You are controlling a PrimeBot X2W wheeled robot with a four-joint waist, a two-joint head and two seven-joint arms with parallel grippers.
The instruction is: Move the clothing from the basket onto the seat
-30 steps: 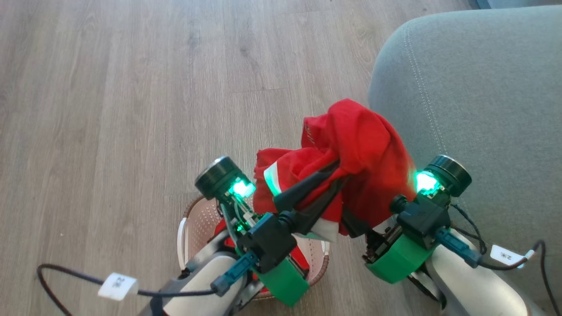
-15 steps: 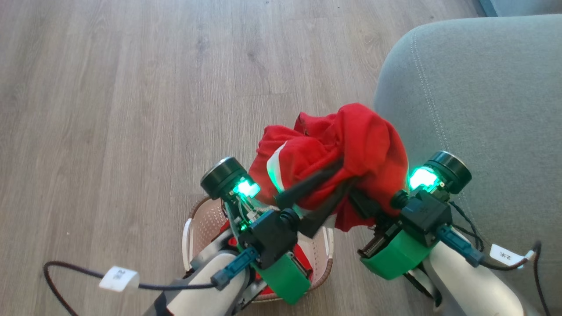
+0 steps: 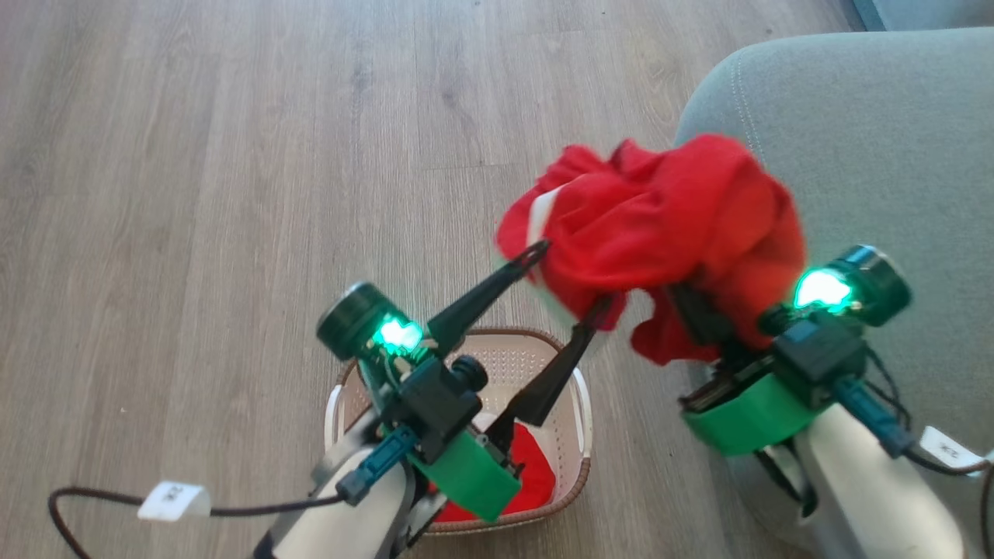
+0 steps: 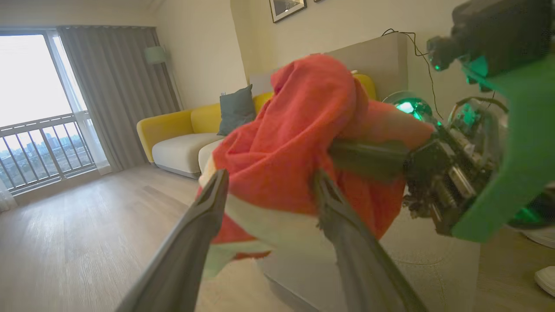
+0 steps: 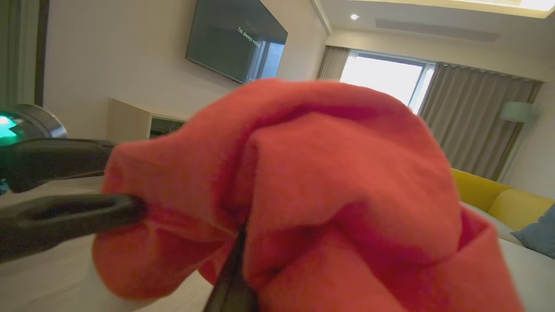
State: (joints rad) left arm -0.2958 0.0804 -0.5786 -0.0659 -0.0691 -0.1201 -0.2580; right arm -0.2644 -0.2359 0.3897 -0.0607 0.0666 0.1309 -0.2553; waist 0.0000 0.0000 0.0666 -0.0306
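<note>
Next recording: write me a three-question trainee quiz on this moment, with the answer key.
1. True or false: the left end effector is clamped on the red garment.
2. Which one holds that garment? A) the left end effector B) the right end effector C) neither
3. Fill in: more red clothing lies in the ___.
Key: 1 false, it is open; 2 B; 3 basket.

Left pincer (image 3: 568, 277) sprung open; clothing (image 3: 660, 225) swung toward seat (image 3: 870, 140).
</note>
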